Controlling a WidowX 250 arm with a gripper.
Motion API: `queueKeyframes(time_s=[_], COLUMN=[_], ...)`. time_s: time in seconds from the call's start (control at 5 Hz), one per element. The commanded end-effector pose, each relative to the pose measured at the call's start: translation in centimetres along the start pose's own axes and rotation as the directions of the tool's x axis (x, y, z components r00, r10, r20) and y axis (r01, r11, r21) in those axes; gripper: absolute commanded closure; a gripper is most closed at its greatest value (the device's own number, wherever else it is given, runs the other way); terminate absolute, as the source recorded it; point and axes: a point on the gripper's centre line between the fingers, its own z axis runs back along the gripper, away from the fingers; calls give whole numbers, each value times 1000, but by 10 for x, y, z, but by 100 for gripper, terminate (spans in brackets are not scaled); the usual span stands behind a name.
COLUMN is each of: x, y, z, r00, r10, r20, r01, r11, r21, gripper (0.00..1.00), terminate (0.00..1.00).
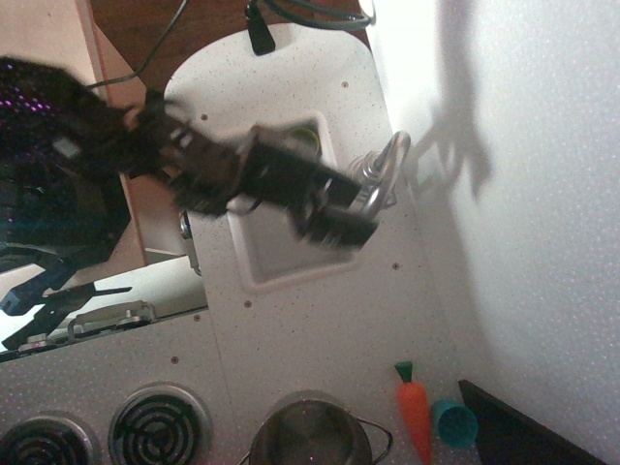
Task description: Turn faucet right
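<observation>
Faucet stands on the pale speckled counter, just at the right edge of the sink, close to the white wall on the right. Its silver gooseneck arches up from the base, and the spout end sits low toward the sink's right rim.

Starting from the left: two black coil burners sit at the bottom left, with dark clutter above them. The robot arm reaches in from the left, dark and badly smeared by motion. It stretches across the sink, and the gripper lies over the sink's right side, right up against the faucet's spout. The blur is too heavy to say whether the fingers are spread or pressed together, or whether they actually touch the metal.

At the far end of the sink a yellow-green object peeks out behind the arm. At the bottom centre is the rim of a steel pot. To its right a toy carrot lies on the counter, with a small teal cup just beside it.
</observation>
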Motion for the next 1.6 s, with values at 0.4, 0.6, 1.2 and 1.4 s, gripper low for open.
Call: queueKeyframes(time_s=[0.4, 0.6, 1.2, 1.4], x=[1, 1, 16, 16], y=[-21, -21, 0, 13], z=[12, 12, 56, 64], r00=[996, 996, 960, 947], r10=[-86, -86, -26, 6], r20=[30, 30, 279, 322], r01=[86, 86, 44, 14], r11=[996, 996, 998, 998], r21=[5, 5, -55, -60], gripper=[0, 0, 0, 0], terminate=[0, 0, 0, 100])
